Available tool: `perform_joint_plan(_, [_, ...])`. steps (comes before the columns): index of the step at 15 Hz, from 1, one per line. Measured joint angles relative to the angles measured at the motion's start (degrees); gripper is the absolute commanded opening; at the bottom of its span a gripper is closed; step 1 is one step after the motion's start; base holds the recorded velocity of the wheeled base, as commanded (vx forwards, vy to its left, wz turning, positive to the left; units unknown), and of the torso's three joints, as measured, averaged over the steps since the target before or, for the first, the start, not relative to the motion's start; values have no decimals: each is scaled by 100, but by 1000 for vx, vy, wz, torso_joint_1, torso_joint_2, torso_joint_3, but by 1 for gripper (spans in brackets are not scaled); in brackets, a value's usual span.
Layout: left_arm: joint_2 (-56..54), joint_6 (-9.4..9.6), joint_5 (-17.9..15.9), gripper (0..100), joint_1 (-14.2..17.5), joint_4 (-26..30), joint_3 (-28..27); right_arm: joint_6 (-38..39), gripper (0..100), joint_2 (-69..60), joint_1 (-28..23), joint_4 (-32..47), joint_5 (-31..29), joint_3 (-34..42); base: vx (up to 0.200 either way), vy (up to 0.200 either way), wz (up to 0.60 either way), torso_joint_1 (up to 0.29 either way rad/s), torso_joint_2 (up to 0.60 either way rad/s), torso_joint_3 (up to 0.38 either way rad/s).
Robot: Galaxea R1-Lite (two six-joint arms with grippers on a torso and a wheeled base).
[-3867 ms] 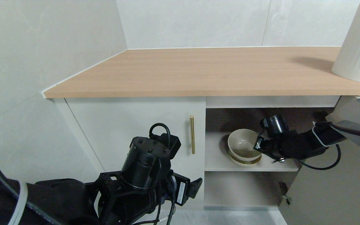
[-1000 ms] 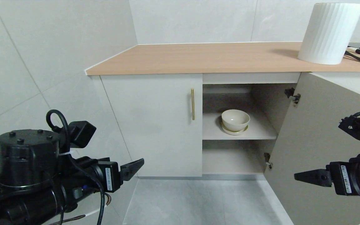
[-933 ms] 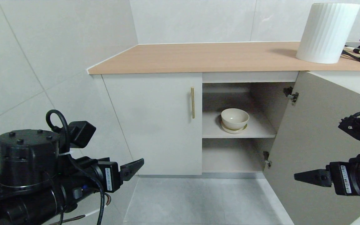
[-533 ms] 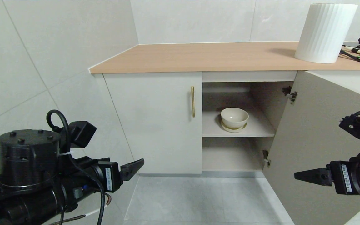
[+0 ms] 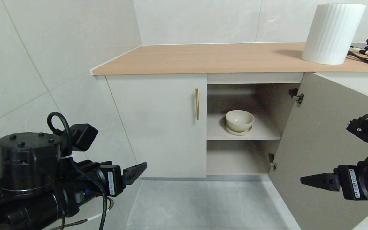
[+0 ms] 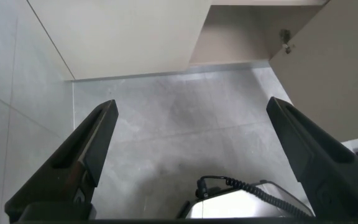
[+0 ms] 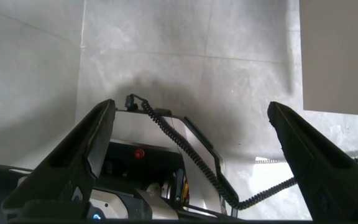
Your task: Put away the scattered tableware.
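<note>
Grey floor tile [image 5: 203,204] lay under our left gripper [image 6: 191,106] and right gripper [image 7: 191,104], both spread wide, empty. Well ahead, between them, the bowl [image 5: 239,119] hid most of its plate [image 5: 235,132] on the cupboard shelf [image 5: 267,129].

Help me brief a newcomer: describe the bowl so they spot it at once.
Look under the wooden counter, into the cupboard half whose door stands open. On its upper shelf sits a cream bowl on a small plate, the only dishes visible inside.
</note>
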Motion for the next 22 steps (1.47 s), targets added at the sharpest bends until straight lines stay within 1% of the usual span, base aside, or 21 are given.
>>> perform_joint_plan(3, [2,4,13,100,5,2,0,0,100,-41,17,266,11,-35,0,-200,0,2,5,4])
perform_joint_plan(6, [6,6,5,100,-6,7,2,-27,100,-119,9,1341,18,-363,0,-200,0,6,2,2])
perform_joint_plan(9, [6,6,7,100,-2,5,2,-169,100,-255,11,1829,20,-585,0,-200,0,-1,2,1])
perform_joint_plan(10, [9,4,9,100,-4,11,2,-224,100,-325,11,2330,18,-692,0,-200,0,-7,-2,-2])
perform_joint_plan(11, [9,4,9,100,0,9,2,-262,100,-402,11,2653,11,-830,0,-200,0,-2,2,-2])
perform_joint_plan(16, [9,4,9,100,0,11,11,-276,100,-803,0,4084,-79,-1679,0,0,0,0,0,0])
perform_joint_plan(19, [9,4,5,100,-6,7,11,-273,100,-1015,-206,4209,-670,-1893,0,0,0,0,0,0])
perform_joint_plan(22, [9,0,5,100,-2,9,11,-306,100,-1081,-723,4207,-901,-1932,0,0,0,0,0,0])
